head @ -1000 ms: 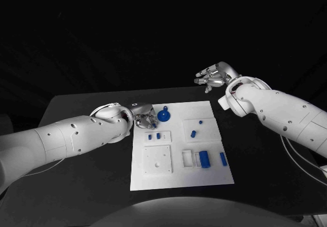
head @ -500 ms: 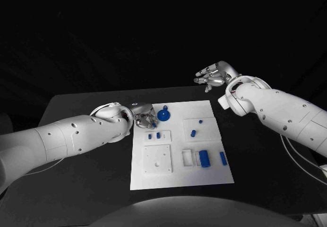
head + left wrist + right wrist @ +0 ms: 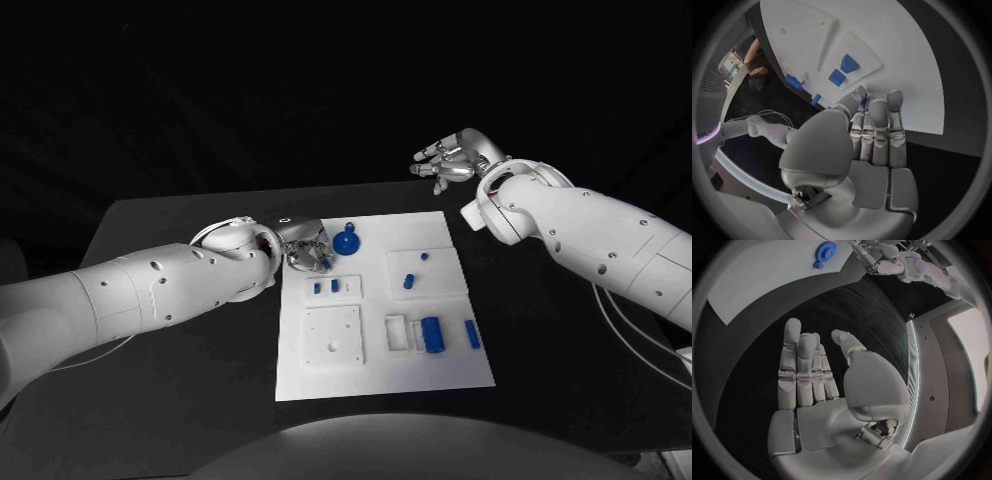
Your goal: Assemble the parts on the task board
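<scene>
The head camera looks steeply down from above onto the counter, the task board centred in its frame. Each wrist camera sits close behind its own hand, facing along the fingers. Both wrist views share the task board with the head view.

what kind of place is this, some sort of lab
Probably a robot test or demo cell, not a home. A black table holds a white task board with small blue parts, worked by two white arms. The surroundings are dark; the left hand hovers at the board's edge.
</scene>
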Tool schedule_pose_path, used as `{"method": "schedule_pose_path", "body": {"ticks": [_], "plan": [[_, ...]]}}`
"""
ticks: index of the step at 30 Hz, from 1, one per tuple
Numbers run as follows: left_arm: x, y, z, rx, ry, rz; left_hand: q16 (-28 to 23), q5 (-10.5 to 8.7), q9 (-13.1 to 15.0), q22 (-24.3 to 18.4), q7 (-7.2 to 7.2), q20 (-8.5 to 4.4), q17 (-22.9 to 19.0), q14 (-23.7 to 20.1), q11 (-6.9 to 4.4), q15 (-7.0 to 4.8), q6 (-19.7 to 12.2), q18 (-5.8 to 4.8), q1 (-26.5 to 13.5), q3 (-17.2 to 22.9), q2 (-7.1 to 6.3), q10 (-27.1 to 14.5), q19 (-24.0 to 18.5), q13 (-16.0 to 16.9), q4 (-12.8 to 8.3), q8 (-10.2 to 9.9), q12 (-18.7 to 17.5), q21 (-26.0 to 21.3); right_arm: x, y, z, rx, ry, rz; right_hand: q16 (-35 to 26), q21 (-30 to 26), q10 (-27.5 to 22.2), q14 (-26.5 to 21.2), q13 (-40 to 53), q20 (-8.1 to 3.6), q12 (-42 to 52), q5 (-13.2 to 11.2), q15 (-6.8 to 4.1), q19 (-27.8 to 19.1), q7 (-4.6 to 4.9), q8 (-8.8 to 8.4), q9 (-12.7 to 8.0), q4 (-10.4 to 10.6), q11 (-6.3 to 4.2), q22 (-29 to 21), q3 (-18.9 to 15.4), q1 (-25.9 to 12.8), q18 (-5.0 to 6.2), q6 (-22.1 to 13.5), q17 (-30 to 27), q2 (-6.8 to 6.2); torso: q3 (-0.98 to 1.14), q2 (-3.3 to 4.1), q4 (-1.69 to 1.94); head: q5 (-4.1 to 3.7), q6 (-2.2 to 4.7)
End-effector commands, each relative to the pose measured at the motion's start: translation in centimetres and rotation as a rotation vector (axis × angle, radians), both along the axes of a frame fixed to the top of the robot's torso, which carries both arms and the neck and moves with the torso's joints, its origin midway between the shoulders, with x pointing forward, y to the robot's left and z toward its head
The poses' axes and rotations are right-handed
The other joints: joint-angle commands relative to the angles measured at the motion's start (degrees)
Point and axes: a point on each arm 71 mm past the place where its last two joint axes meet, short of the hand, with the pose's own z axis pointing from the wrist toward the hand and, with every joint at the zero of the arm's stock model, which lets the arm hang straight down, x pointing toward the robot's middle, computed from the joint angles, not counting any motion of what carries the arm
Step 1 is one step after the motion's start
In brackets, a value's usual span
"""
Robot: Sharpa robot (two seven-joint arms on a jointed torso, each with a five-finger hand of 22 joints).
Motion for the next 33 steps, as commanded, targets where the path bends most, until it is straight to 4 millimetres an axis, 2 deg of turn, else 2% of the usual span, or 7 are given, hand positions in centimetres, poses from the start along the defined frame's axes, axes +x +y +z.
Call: {"method": "schedule_pose_path", "body": {"ticks": [1, 22, 33], "plan": [[-0.46, -0.44, -0.3, -0.008, -0.001, -0.024, -0.23, 0.09, 0.03, 1.13, -0.05, -0.17, 0.1, 0.39, -0.07, -0.28, 0.55, 0.53, 0.35, -0.29, 0.18, 0.51, -0.1, 0.11, -0.26, 0.37, 0.21, 0.38, -0.02, 0.15, -0.02, 0.0, -0.001, 0.014, 0.2, -0.02, -0.26, -0.36, -0.07, 0.38, -0.31, 0.24, 0.06, 1.62, 0.44, -0.18, -0.06, 0.26, 0.14, -0.06, -0.05, -0.3, 1.04, 0.03, -0.05, -0.02, -0.01, 0.02, 0.01, -0.02, -0.04], [-0.39, -0.46, -0.08, -0.025, -0.03, -0.019, -0.26, 0.32, 0.03, 1.16, -0.13, -0.3, 0.13, 0.42, -0.18, -0.37, 0.88, 0.46, 0.52, -0.38, 0.15, 0.91, -0.06, 0.12, -0.55, 0.37, 0.21, 0.47, 0.03, 0.15, -0.11, -0.001, 0.003, 0.014, 0.2, -0.02, -0.26, -0.36, -0.07, 0.38, -0.31, 0.24, 0.06, 1.62, 0.44, -0.18, -0.06, 0.26, 0.14, -0.06, -0.05, -0.3, 1.04, 0.03, -0.05, -0.02, -0.01, 0.0, -0.01, -0.05, -0.06], [-0.42, -0.43, -0.5, 0.028, 0.001, -0.023, -0.05, -0.27, 0.04, 1.19, -0.19, -0.26, 0.23, -0.16, -0.31, -0.37, 1.11, 0.27, 0.47, -0.76, 0.11, 1.2, -0.55, 0.13, -0.56, 0.38, 0.23, 0.56, 0.05, 0.17, -0.15, -0.001, 0.006, 0.015, 0.24, 0.14, -0.3, -0.41, -0.1, 0.39, -0.31, 0.25, 0.08, 1.56, 0.45, -0.17, -0.06, 0.22, 0.16, -0.34, -0.04, -0.38, 1.04, 0.01, -0.17, 0.0, 0.0, 0.01, -0.01, -0.05, -0.15]]}}
